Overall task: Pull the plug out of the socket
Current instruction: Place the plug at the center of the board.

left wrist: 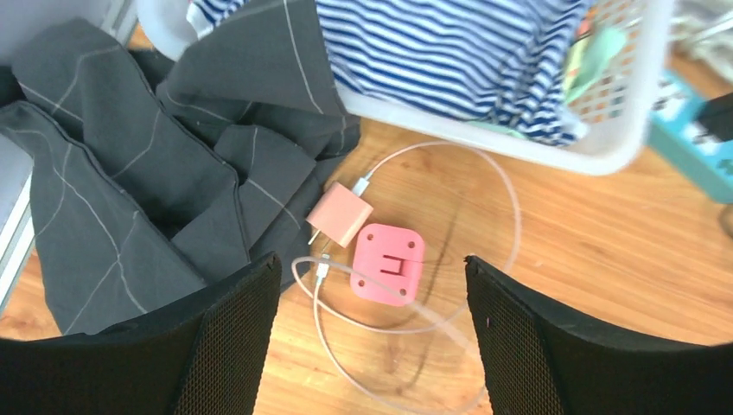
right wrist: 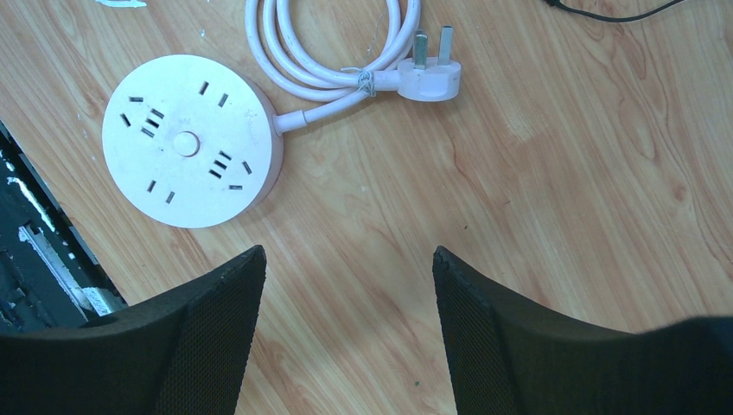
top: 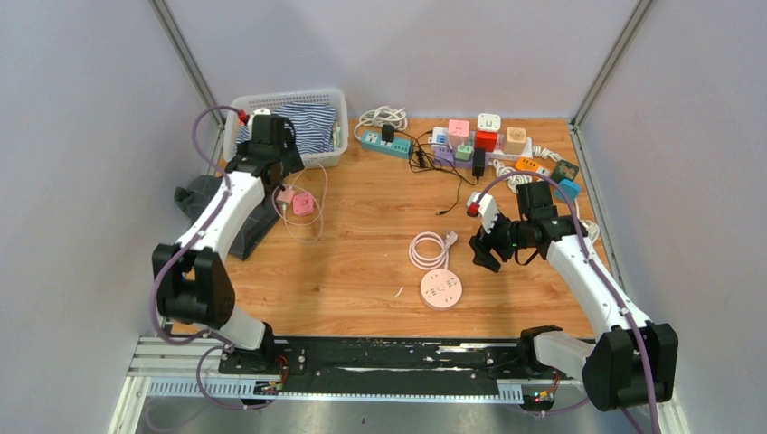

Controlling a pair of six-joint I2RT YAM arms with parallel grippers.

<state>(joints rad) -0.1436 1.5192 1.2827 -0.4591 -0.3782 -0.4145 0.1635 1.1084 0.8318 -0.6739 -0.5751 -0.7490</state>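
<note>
Plug: pink USB charger plug [left wrist: 339,214] lies flat on the wooden table [left wrist: 605,259], out of the socket, near the centre of the left wrist view and centre-left in the top view.
Plug axis: its long axis runs diagonally from upper right to lower left. The metal prongs point lower left toward the grey checked cloth [left wrist: 112,173]. The pale cable [left wrist: 515,225] leaves the upper-right end and loops round to the right.
Socket: pink socket block [left wrist: 387,264], square with rounded corners, lies slotted face up just below and right of the plug. I cannot tell whether the two touch.
Left gripper: left gripper [left wrist: 370,259] hangs above the pair with jaws spread wide, one finger at each lower side of the frame, holding nothing.
Right gripper: right gripper [right wrist: 347,252] also has its jaws spread and is empty, over wood at the right of the top view.
Upper frame, left wrist: white basket [left wrist: 484,143] holds blue-and-white striped fabric [left wrist: 432,52], and the cloth overlaps the basket's left corner.
Upper left, right wrist: round pink power strip [right wrist: 190,138] lies flat. Its coiled cord [right wrist: 320,52] ends in a mains plug [right wrist: 428,76] with pins pointing up-frame.
</note>
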